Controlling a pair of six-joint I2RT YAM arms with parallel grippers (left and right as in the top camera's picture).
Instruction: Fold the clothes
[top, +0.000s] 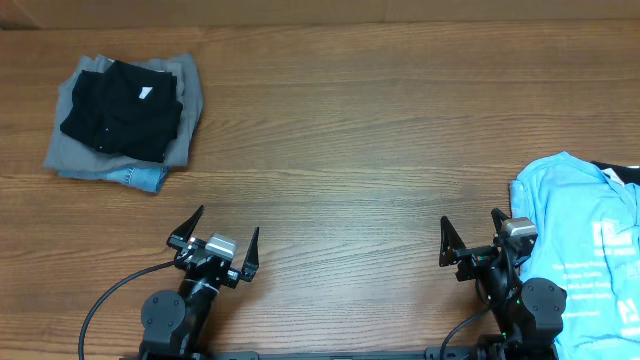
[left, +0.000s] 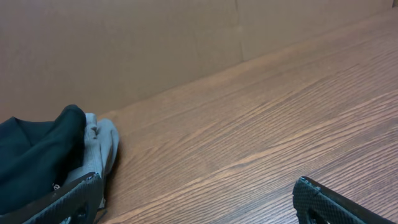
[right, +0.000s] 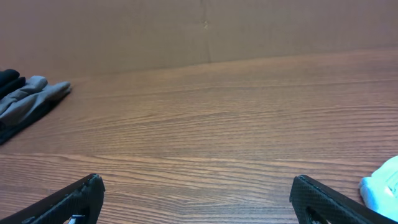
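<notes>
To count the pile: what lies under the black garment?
A grey garment lies under the black garment, with a denim edge beneath. Other layers, if any, are covered.

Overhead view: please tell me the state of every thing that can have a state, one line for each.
left gripper: open, holding nothing.
right gripper: open, holding nothing, beside the shirt.
light blue shirt: not folded, lying loose, partly out of view.
black garment: folded, on top of the stack.
grey garment: folded, under the black garment.
denim piece: at the bottom of the stack, only its edge shows.
</notes>
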